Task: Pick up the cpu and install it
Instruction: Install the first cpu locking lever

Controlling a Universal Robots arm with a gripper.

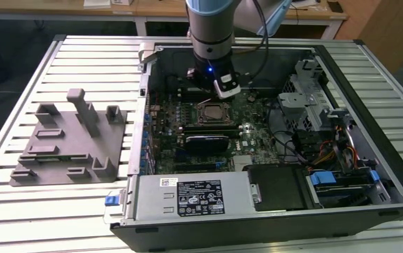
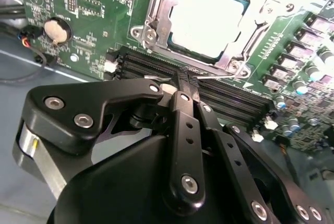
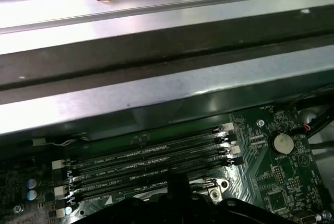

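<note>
- The pincer (image 2: pixel 189 80) hangs over the green board (image 1: pixel 187 113) inside the open computer case (image 1: pixel 370 158), on the arm (image 1: pixel 214 31) that comes down from above.
- State of the pincer: in the second wrist view its two black fingers (image 2: pixel 183 85) stand pressed tip to tip, with no gap and nothing between them. It is clenched and empty.
- The chip (image 2: pixel 209 18) lies just beyond the fingertips, flat in its socket, pale silver top up, with the metal frame (image 2: pixel 156 23) around it. In the exterior view the socket (image 1: pixel 212 112) sits directly below and in front of the pincer.
- The fingertips are over the dark memory slots (image 2: pixel 151 67), which run between the pincer and the socket; I cannot tell whether they touch the slots.
- A round coin battery (image 2: pixel 56 30) sits well off to one side of the pincer on the same board.
- The grey plastic block (image 1: pixel 68 139) stands on the slatted table (image 1: pixel 18 211) outside the case, well apart from the pincer.
- Judgement on step: the chip appears already seated, so the work stands at or near the end of the install. Whether the frame is latched cannot be told.
- Judgement on the next move: any motion here calls for a straight, clean lift, as the slots and frame lie close under the fingertips.
</note>
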